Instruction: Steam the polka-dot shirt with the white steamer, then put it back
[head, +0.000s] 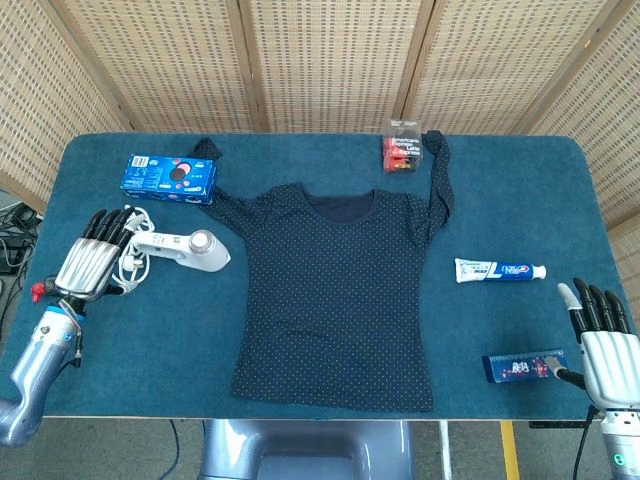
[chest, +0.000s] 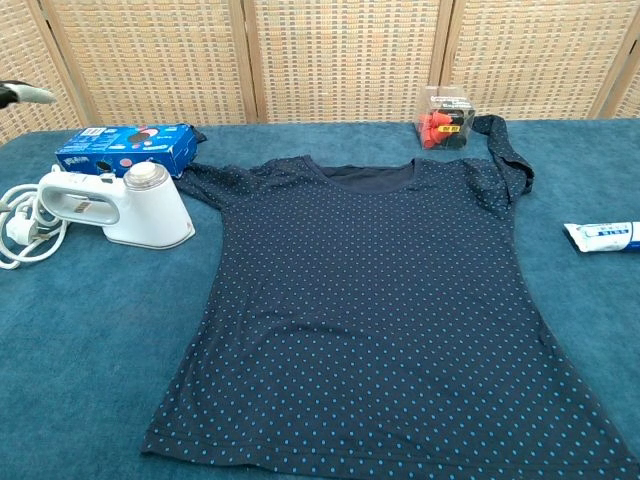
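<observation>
Table: the teal carpet-covered table top (head: 330, 395) bears every item; its near edge runs just below the shirt hem, and bare cloth lies along the left and right margins.
Shirt: the navy polka-dot shirt (head: 335, 300) lies flat at centre, one sleeve reaching the blue snack box (head: 170, 178), the other folded up beside the clear box of red items (head: 402, 152).
Steamer: the white handheld steamer (head: 187, 250) lies just left of the shirt, its coiled white cord (head: 125, 255) trailing further left.
Left hand: the left hand (head: 88, 265) hovers over the cord, fingers extended and apart, holding nothing; contact with the cord cannot be confirmed.
Step in hand: reach for the handle, probably best closing around the open loop while clear of the cord.
Right hand: the right hand (head: 603, 345) hovers spread and empty at the near right corner, beside the blue flat packet (head: 525, 366).
Open room: the toothpaste tube (head: 499, 270) sits well apart from the shirt, leaving the sweep over the fabric unobstructed.
</observation>
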